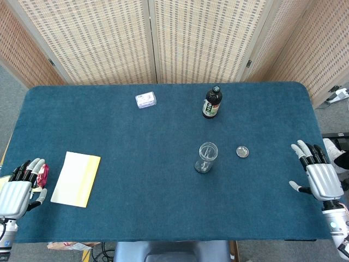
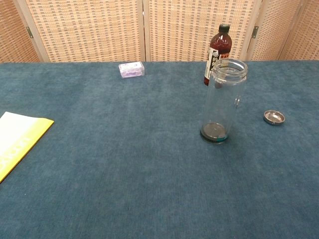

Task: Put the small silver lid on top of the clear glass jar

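Note:
The clear glass jar [image 1: 206,158] [image 2: 222,101] stands upright and uncovered near the middle of the blue table. The small silver lid [image 1: 242,152] [image 2: 274,117] lies flat on the cloth just to the jar's right, apart from it. My right hand [image 1: 318,174] hovers at the table's right edge, fingers spread and holding nothing, well to the right of the lid. At the left front edge my left hand [image 1: 17,190] is likewise empty with fingers apart. Neither hand shows in the chest view.
A dark bottle [image 1: 212,102] [image 2: 217,49] stands behind the jar. A small white packet [image 1: 146,100] [image 2: 131,69] lies at the back centre. A yellow-white pad [image 1: 76,178] [image 2: 15,139] lies front left. Woven screens close off the back.

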{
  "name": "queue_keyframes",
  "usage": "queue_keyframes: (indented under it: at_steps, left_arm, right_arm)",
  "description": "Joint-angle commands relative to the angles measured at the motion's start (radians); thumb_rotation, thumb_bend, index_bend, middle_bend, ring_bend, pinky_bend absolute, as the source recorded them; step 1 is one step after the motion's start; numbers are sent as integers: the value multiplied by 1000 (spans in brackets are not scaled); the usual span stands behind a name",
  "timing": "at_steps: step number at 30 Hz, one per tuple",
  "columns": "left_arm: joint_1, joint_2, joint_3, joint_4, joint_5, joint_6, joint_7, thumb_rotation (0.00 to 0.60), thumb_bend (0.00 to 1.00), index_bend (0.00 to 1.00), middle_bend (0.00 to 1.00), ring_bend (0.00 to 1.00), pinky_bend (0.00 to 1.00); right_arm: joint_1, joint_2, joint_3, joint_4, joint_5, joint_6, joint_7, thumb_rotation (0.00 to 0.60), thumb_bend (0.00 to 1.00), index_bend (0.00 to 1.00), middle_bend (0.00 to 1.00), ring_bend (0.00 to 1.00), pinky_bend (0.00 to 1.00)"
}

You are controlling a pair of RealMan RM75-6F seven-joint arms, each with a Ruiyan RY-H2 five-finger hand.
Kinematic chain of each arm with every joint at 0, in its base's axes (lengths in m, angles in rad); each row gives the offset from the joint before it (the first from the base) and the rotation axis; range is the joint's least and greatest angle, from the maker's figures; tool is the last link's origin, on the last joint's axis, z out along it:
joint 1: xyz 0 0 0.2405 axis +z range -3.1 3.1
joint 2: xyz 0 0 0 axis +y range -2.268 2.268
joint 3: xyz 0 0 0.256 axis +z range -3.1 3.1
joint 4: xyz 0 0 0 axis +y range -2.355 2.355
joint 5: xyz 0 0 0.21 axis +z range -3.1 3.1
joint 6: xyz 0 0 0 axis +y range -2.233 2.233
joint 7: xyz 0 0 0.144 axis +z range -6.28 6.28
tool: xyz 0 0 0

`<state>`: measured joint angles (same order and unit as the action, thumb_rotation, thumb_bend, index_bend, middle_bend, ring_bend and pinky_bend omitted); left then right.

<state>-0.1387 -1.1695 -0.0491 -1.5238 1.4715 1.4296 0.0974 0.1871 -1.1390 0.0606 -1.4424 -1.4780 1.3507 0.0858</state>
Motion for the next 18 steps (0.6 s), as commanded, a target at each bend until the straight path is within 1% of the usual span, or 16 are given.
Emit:
queue_keyframes:
  at_steps: [1, 8, 12, 16, 18]
  left_arm:
    - [-1, 0, -5, 0, -10, -4, -4, 600, 349, 0, 77, 0, 110]
    - [-6, 4, -6, -2, -1, -2, -20, 600, 350, 0, 77, 0, 110]
    - [-11, 5, -5, 3, 9, -4, -30, 600, 350, 0, 77, 0, 110]
    - [-7, 6, 1, 4, 5, -5, -26, 600, 349, 0, 77, 0, 110]
    - [-4, 7, 0, 2, -3, -6, -30, 600, 349, 0, 77, 0, 110]
  right_arm:
    - [4, 0, 1, 6, 5, -11, 2, 600, 116, 0, 0, 0, 0]
    - [2, 2, 0, -3, 9, -15, -2, 600, 118, 0, 0, 0, 0]
    - [20, 20, 5, -24, 12, -44, 1, 600, 124, 2, 0, 0, 0]
    - [60, 63, 24, -46, 42, -113, -22, 600, 144, 27, 0, 0, 0]
    - [87, 86, 34, -57, 67, -166, -34, 600, 149, 33, 0, 0, 0]
